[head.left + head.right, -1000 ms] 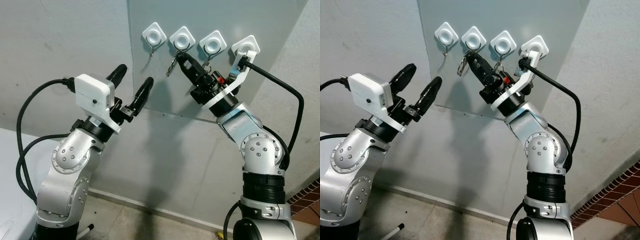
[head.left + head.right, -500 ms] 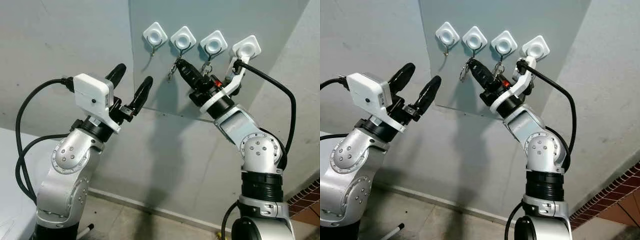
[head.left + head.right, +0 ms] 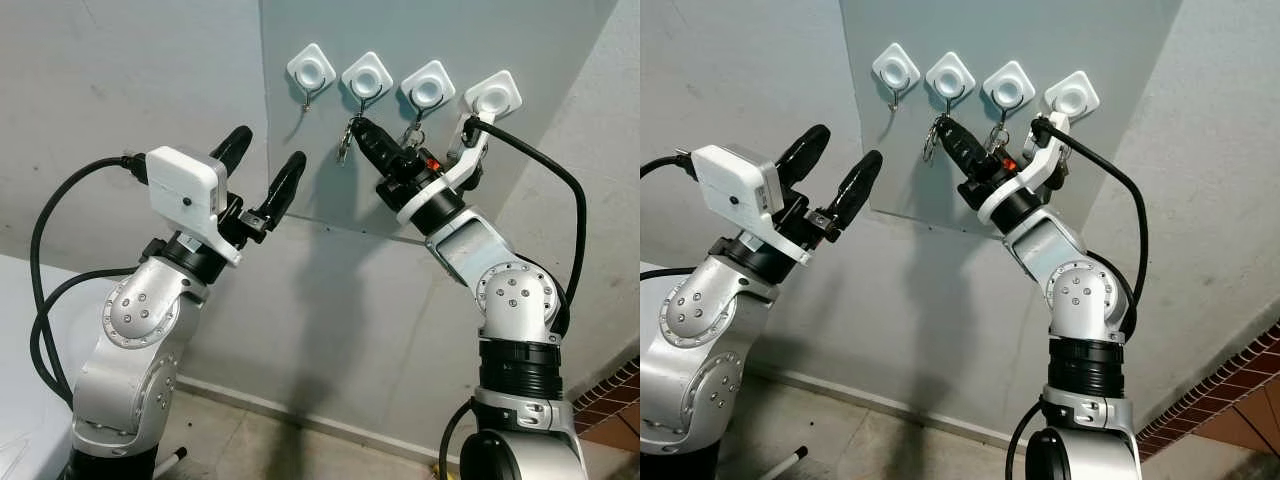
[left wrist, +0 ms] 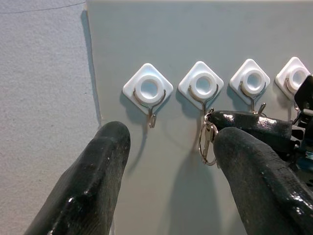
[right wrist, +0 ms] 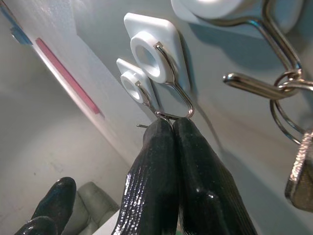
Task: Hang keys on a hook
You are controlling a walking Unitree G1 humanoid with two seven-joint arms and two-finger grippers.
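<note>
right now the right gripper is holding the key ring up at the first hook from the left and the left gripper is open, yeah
Not quite. The right gripper has the key ring at the second hook from the left, not the first; the first hook hangs bare. The left wrist view shows this plainly. The left gripper is open, as you say.

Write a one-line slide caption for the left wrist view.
Right gripper brings a key ring to the second hook of four on a grey panel, framed by the left gripper's fingers.
</note>
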